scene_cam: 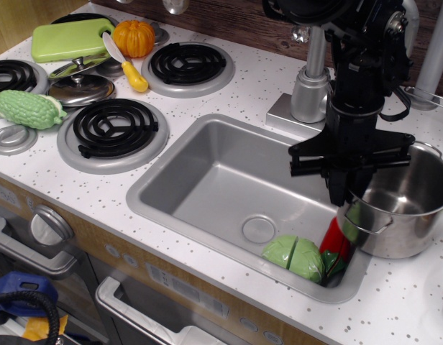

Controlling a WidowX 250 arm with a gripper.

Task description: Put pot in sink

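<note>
Gripping the near-left rim of the pot (405,208), by the look of it: the pincer (349,195) pointing straight down at that rim, narrowed, one finger seemingly inside the wall and the other outside, though the dark body of the arm is hiding the actual contact, so cannot say for certain that the rim is clamped. Sitting on the white speckled surface (394,302) to the right of the sink (221,180), the pot, upright, its left side just at or slightly over the basin's right edge, one loop handle facing forward. Not yet in the sink.

Lying in the basin's near-right corner, directly beside the pot: a green cabbage (293,256) and a red pepper (336,241). Standing behind the arm, the faucet (311,86).

Judging the step in hand as the grasp, or the first instant of the lift. Calling next for a secure pinch on the rim, a lift clear of the basin's edge, then a carry leftward toward the open floor near the drain (258,229), steering away from the two vegetables so as not to set the pot down tilted on them. Watching for swing, since holding by one side of the rim is likely tipping the pot.
</note>
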